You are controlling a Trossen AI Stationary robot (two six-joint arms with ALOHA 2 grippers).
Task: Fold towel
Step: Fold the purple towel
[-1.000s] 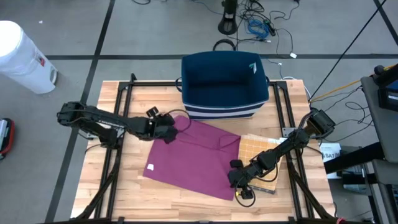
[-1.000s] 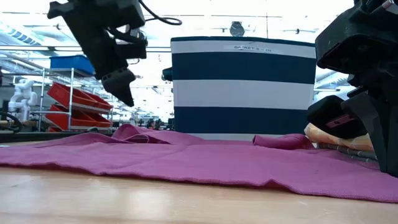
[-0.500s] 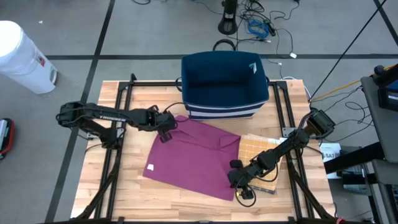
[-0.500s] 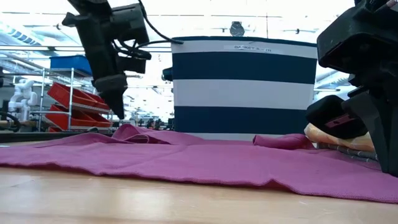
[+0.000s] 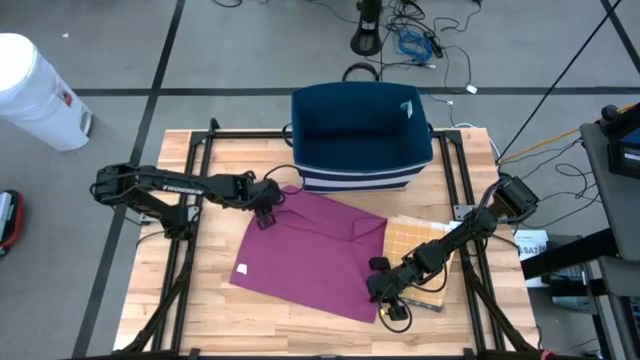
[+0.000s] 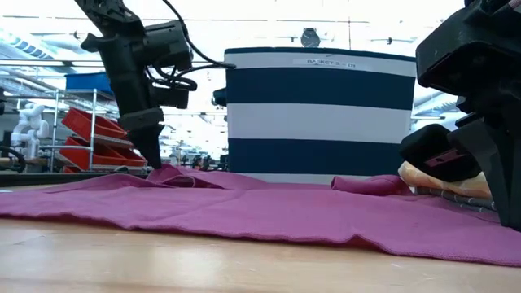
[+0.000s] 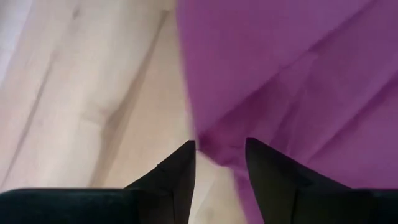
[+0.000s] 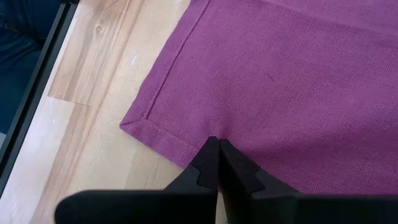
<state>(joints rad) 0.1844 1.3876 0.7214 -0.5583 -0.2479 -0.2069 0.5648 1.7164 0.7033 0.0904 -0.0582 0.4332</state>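
A robotics lab or workshop: a wooden bench [image 5: 200, 310] on a black frame, loose cables [image 5: 420, 40] across grey floor, red storage bins [image 6: 102, 130] on racking behind.

Perhaps unreadable label on bin [image 6: 321, 62]

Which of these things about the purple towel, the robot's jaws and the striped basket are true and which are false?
1. The towel lies spread on the wooden table. True.
2. The left gripper has its jaws open at the towel's edge. True.
3. The right gripper has its jaws wide open. False: they are shut, over the towel's near corner.
4. The towel is inside the basket. False: it lies on the table in front of the basket.
5. The basket has blue and white stripes. True.
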